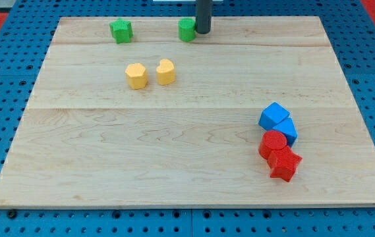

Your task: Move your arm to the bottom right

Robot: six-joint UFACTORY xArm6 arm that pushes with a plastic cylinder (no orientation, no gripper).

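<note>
My tip [202, 31] is at the view's top, a little right of centre, on the wooden board [174, 151]. It touches the right side of a green block [186, 29]. A green star-shaped block [120, 31] lies further left along the top edge. The board's bottom right corner [372, 194] is far from my tip. A cluster of blocks lies at the right, above that corner: a blue cube [273, 116], a second blue block [287, 130], a red cylinder [273, 144] and a red star-shaped block [284, 164].
Two yellow blocks lie side by side at upper left of centre: a hexagon-like one [136, 76] and another [165, 71]. The board rests on a blue pegboard surface [2, 92] with red at the top corners.
</note>
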